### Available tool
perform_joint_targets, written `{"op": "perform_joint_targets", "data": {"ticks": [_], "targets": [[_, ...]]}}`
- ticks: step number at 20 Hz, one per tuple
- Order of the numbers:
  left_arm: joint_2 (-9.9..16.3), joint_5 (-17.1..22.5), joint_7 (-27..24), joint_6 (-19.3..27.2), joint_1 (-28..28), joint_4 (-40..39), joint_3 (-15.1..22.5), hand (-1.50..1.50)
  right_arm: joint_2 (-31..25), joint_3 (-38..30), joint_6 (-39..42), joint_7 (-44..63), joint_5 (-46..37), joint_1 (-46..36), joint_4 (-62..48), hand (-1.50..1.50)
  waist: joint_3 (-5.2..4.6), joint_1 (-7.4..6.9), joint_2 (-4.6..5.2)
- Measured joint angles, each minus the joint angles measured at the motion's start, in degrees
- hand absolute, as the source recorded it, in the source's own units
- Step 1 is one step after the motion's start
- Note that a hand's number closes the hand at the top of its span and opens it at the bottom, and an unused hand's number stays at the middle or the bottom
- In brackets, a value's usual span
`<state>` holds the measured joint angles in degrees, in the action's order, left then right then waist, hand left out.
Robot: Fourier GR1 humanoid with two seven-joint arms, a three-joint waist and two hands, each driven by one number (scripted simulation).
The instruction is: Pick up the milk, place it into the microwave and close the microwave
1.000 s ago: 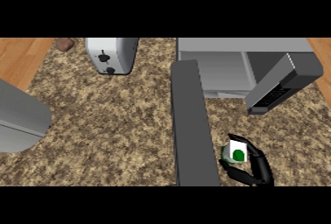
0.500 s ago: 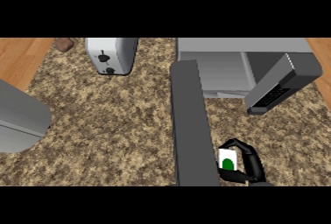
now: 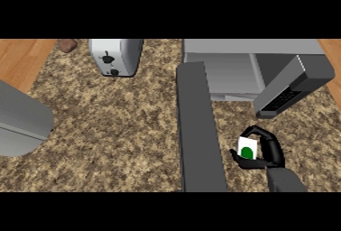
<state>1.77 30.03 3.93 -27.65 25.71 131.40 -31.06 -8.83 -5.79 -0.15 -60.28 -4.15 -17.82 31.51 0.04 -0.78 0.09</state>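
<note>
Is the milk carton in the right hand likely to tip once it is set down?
Perhaps: the milk carton looks narrow, so it may tip. Its flat sides suggest it won't roll. The right hand curls its fingers round it.

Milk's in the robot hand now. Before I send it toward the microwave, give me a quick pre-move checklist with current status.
1. Milk carton held: ok, the right robot hand curls round it.
2. Microwave door open: ok, swung out to the left, cavity exposed.
3. Cavity free of other items: cannot tell, only part of the inside shows.
4. Path from carton to opening: ok, only bare counter lies between; the door edge is close on the left.
5. Left arm clear of the route: cannot tell, not visible.
6. Left robot hand state: cannot tell, not visible.
</note>
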Motion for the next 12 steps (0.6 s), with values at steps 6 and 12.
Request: {"op": "perform_joint_targets", "data": {"ticks": [6, 12], "targets": [[-0.31, -0.13, -0.48, -0.03, 0.02, -0.5, -0.1, -1.5, -1.04, 0.08, 5.56, 2.54, 2.17, -1.91, 3.31, 1.5, -0.04, 0.38, -0.14], [-0.37, 0.77, 0.36, -0.44, 0.58, -0.2, -1.81, -1.5, 1.34, 2.74, 3.32, 10.96, 2.11, 0.44, 17.09, 1.5, -0.08, 0.68, -0.28]]}}
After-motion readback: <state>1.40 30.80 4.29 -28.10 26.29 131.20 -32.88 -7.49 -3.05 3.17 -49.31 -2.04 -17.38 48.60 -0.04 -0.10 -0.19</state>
